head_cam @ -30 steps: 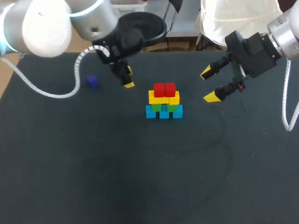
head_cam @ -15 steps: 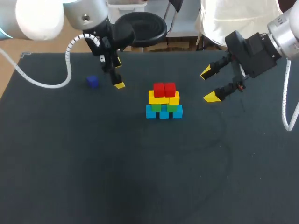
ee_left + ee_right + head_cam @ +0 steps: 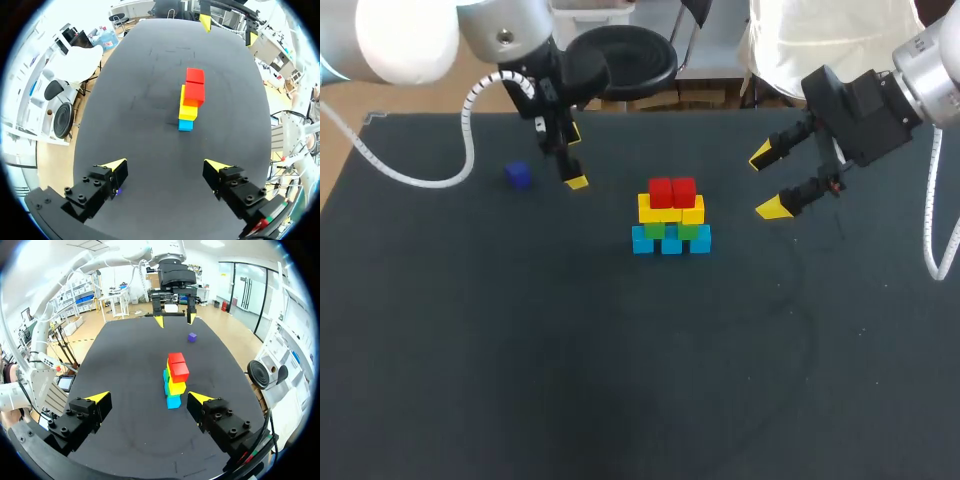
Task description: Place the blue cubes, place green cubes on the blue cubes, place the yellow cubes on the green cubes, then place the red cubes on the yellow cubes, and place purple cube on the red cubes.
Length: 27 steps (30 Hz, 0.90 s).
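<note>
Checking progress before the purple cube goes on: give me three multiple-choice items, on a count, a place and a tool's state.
1. How many small red cubes top the stack of coloured cubes? A) one B) two C) four
2. Where is the small purple cube? A) on the red cubes B) on the dark table, apart C) inside the stack
3. The left tool is: A) open, empty B) shut on the purple cube C) shut on a red cube
1 B: two sit side by side; 2 B: it lies alone near the left tool; 3 A: fingers apart, nothing between.
</note>
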Motion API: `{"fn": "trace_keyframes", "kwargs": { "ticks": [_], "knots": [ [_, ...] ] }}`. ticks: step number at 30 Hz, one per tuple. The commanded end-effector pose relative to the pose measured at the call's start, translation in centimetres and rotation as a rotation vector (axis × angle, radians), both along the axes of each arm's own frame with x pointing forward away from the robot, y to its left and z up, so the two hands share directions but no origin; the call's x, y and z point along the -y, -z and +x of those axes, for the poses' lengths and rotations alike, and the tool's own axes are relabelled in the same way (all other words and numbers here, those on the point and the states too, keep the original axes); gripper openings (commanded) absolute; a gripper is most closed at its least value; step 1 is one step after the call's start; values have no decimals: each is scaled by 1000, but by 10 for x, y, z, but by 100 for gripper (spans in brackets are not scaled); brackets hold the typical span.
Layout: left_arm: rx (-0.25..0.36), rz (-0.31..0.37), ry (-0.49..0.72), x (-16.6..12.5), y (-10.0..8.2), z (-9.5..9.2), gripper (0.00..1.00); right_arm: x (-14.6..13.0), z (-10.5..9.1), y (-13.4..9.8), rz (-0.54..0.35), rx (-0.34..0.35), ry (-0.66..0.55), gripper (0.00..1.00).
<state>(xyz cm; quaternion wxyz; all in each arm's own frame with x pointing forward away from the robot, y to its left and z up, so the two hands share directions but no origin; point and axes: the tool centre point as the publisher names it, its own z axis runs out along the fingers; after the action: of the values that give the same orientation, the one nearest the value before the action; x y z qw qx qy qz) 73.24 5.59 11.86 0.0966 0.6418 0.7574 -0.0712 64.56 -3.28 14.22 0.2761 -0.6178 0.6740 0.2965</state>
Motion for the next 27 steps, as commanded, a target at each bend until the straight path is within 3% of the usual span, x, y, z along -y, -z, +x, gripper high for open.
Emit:
{"fn": "trace_keyframes", "kwargs": {
  "ticks": [1, 7, 9, 12, 15, 19, 21, 24, 27],
  "knots": [
    [21, -16, -74, -10, -2, 18, 100, 0, 0, 0, 2, 1, 0, 100],
    [148, -3, -259, -48, -10, 69, 100, 0, 0, 0, 2, 1, 0, 100],
    [145, -33, -312, -58, -11, 79, 100, 0, 0, 0, 2, 1, 0, 100],
    [186, -9, -353, -70, -10, 88, 100, 0, 0, 0, 2, 1, 0, 100],
    [236, 55, -377, -81, -3, 95, 100, 0, 0, 0, 2, 1, 0, 100],
    [257, 67, -391, -97, 11, 98, 100, 0, 0, 0, 2, 1, 0, 100],
    [279, 111, -357, -106, 16, 95, 100, 0, 0, 0, 2, 1, 0, 100],
    [303, 177, -335, -124, 13, 87, 100, 0, 0, 0, 2, 1, 0, 100],
    [303, 177, -335, -124, 13, 87, 100, 0, 0, 0, 2, 1, 0, 100]
  ]
}}
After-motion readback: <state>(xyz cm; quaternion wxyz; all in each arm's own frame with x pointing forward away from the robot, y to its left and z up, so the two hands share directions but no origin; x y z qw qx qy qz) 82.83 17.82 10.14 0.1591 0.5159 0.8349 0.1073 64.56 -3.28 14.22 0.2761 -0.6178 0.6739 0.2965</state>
